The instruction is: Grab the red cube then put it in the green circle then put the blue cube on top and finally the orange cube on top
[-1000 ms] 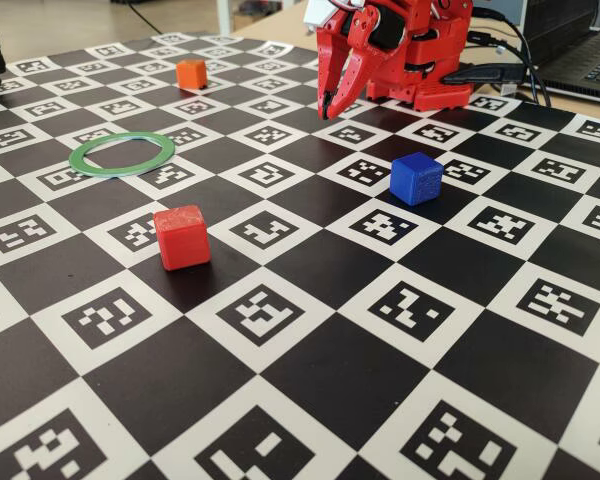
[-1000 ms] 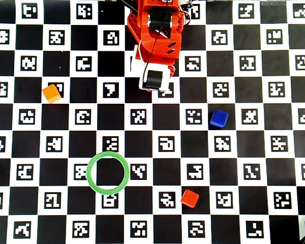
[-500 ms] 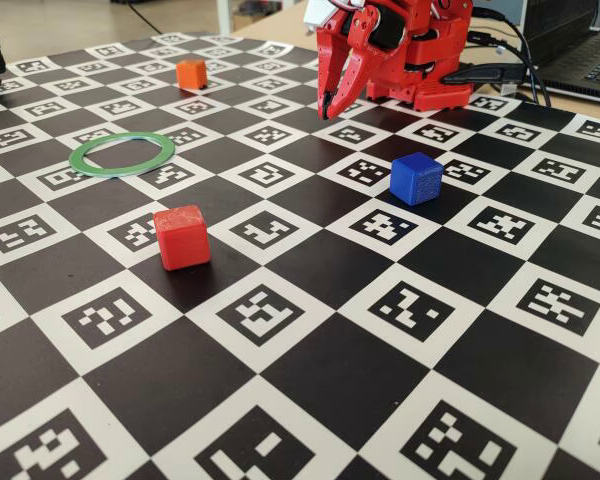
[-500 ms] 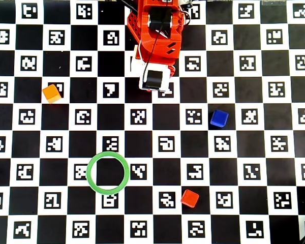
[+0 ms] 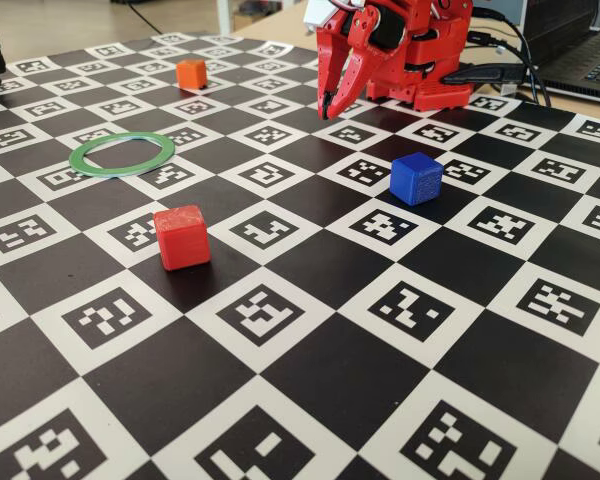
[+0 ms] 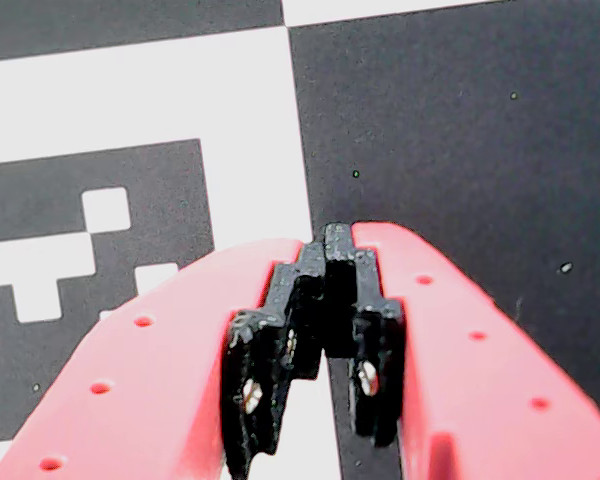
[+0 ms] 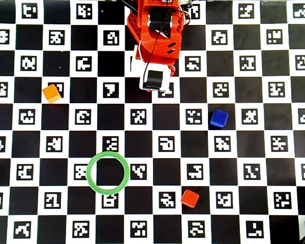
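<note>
My gripper (image 6: 325, 240), jaws pressed together on nothing, shows up close only in the wrist view. The overhead view shows the green circle (image 7: 89, 179) empty, with the red cube (image 7: 189, 198), blue cube (image 7: 219, 118) and orange cube (image 7: 52, 93) scattered apart.

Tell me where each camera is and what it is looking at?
Fixed view: low at the board's near edge, looking across at the red cube, blue cube, green ring, orange cube and the folded arm with its hand.
Wrist view: on the arm, looking down past the shut hand at the checkered board.
Overhead view: above, looking straight down; the arm sits at the top.
Shared: fixed and overhead views both show all three cubes, the ring and the arm.
</note>
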